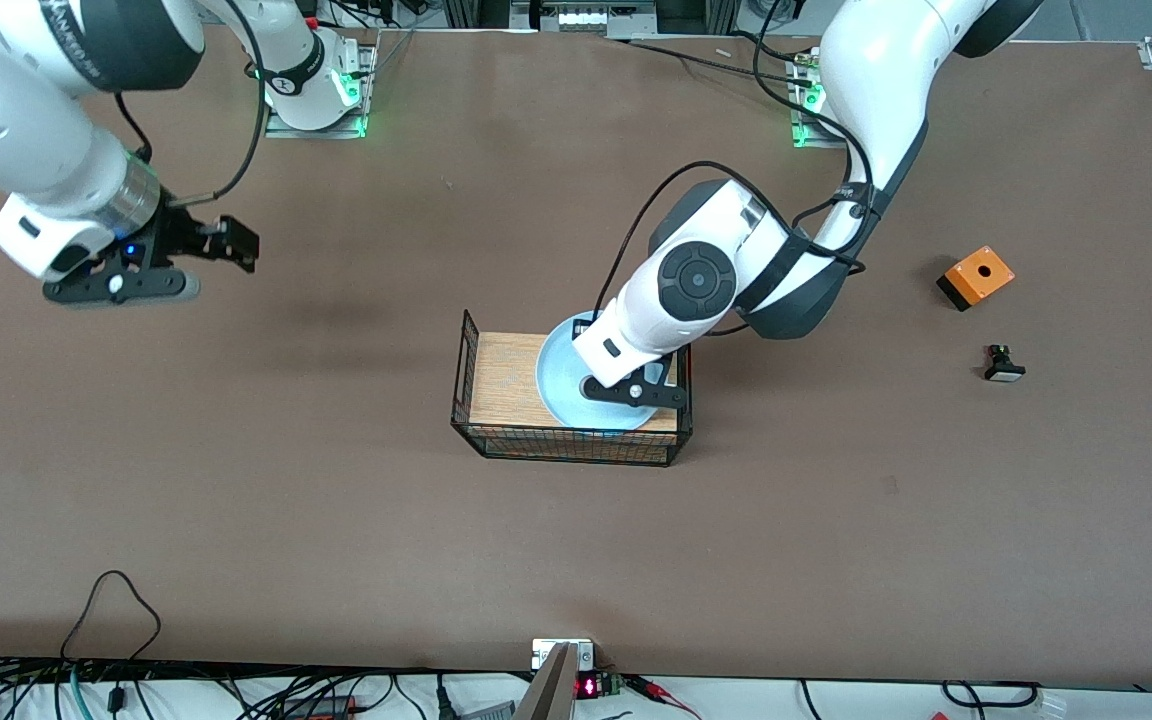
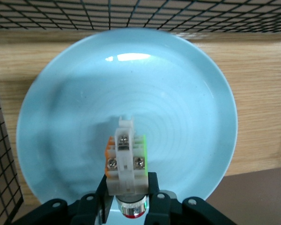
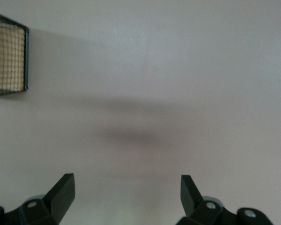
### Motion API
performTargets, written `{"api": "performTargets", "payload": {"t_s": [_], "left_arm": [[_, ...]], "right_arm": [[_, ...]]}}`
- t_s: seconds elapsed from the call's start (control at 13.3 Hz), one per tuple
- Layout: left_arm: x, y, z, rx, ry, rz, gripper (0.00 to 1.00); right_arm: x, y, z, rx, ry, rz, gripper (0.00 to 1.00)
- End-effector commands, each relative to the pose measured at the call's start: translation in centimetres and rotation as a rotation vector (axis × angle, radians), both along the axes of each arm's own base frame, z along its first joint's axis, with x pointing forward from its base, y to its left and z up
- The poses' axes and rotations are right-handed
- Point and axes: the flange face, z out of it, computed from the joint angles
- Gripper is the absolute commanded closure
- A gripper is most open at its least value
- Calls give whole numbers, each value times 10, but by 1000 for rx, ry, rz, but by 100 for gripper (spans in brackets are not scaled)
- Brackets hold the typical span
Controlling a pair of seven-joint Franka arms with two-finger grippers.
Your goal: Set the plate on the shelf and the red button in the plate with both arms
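plate (image 2: 178, 117) pale blue | basket (image 1: 561, 445) black mesh | box (image 1: 976, 276) orange

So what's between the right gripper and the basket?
Only bare table between the right gripper and the basket, in the front view.

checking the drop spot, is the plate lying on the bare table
No, the plate lies on the wooden floor of the wire basket, with the left tool holding the red button over it.
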Motion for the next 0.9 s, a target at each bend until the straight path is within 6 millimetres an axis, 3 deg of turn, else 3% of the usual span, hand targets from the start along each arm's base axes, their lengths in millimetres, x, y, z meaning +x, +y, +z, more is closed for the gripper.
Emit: {"api": "performTargets", "payload": {"t_s": [0.0, 0.08, 0.3, 0.45, 0.6, 0.83], "left_arm": [[7, -5, -7, -2, -19, -2, 39], [7, -5, -6, -3, -23, -4, 0], [9, 2, 29, -13, -55, 10, 0], [9, 17, 58, 3, -52, 11, 0], [3, 41, 112, 29, -70, 19, 0], [17, 112, 170, 54, -89, 94, 0]], "right_arm": [[-20, -2, 2, -11, -17, -1, 0], [-8, 3, 11, -3, -37, 11, 0], [25, 6, 30, -11, 12, 6, 0], [29, 6, 45, -3, -1, 5, 0], [31, -2, 49, 4, -8, -9, 0], [33, -21, 35, -7, 56, -39, 0]]}}
